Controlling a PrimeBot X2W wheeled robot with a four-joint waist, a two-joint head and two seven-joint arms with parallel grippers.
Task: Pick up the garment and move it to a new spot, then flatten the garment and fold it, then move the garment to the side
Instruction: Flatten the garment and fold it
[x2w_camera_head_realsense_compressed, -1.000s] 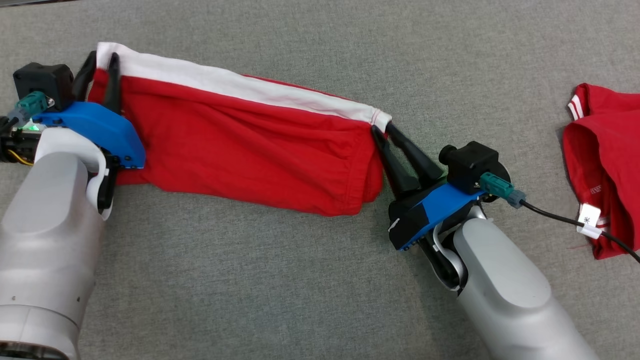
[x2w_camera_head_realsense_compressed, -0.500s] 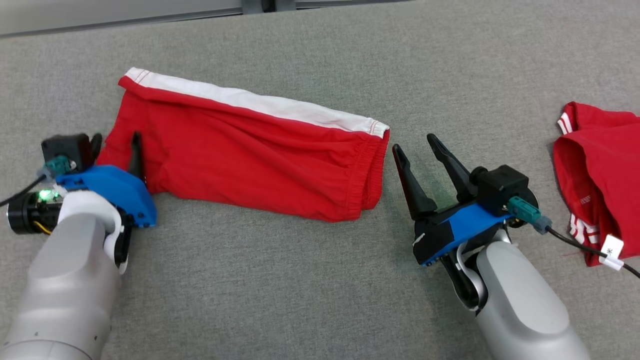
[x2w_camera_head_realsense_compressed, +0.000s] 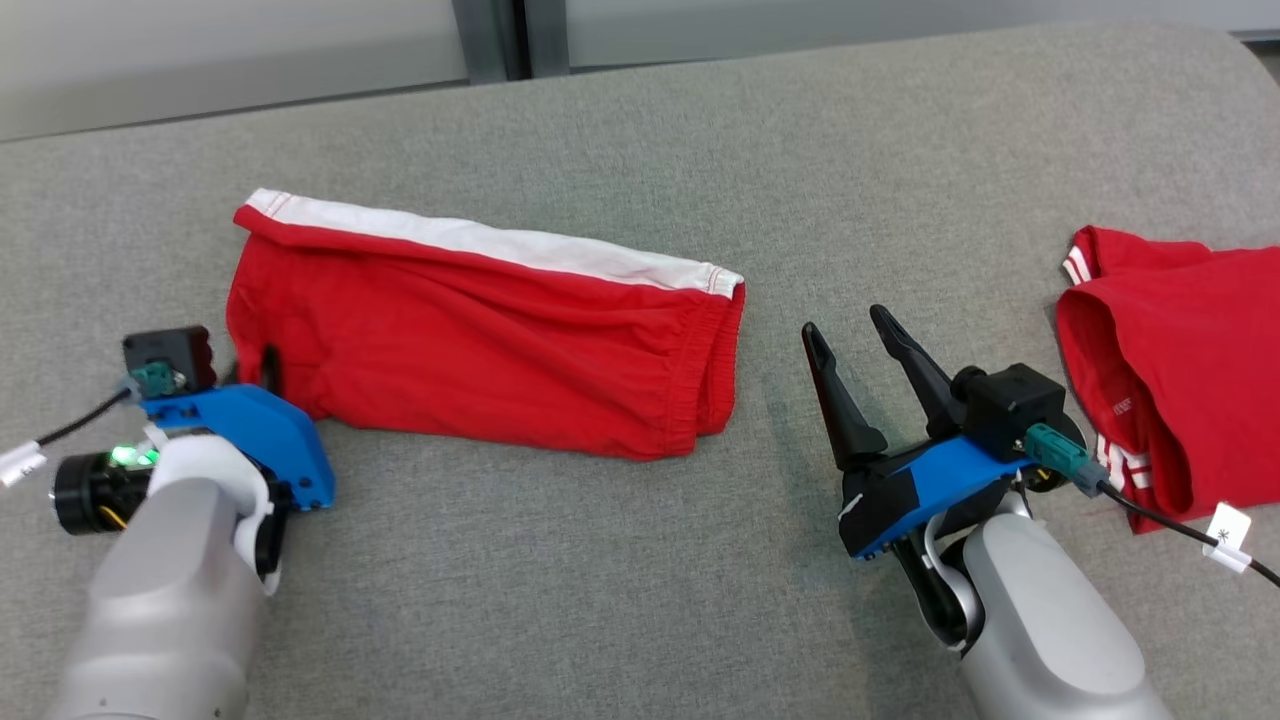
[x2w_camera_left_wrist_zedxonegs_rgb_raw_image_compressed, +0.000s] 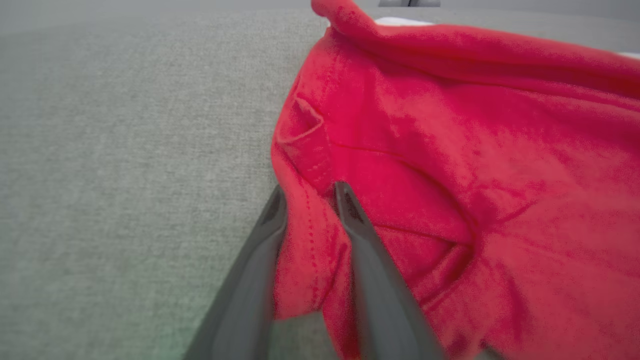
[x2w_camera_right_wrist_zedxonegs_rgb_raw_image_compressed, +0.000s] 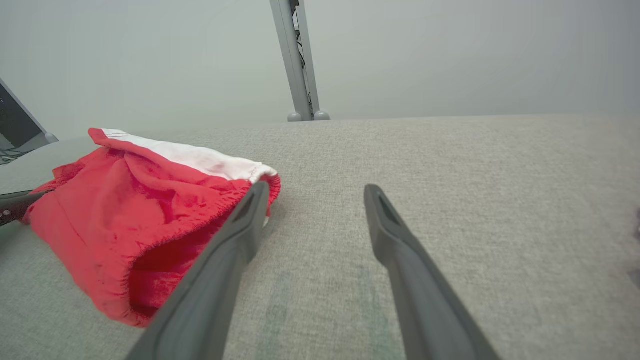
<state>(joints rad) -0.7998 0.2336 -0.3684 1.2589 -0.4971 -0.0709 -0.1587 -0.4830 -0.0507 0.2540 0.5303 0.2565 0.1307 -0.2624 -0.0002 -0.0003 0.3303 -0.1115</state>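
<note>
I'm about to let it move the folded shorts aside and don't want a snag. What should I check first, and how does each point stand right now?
1. Red shorts folded and lying on the grey padded surface: ok.
2. Right hand open and apart from the shorts: ok.
3. Left hand gripping the shorts: cannot tell; its fingers straddle the hem at the corner with a gap between them.
4. Other red garment lying apart from the shorts: ok.
5. Right arm's cable clear of that garment: not ok; in the head view it crosses the garment's corner.
</note>
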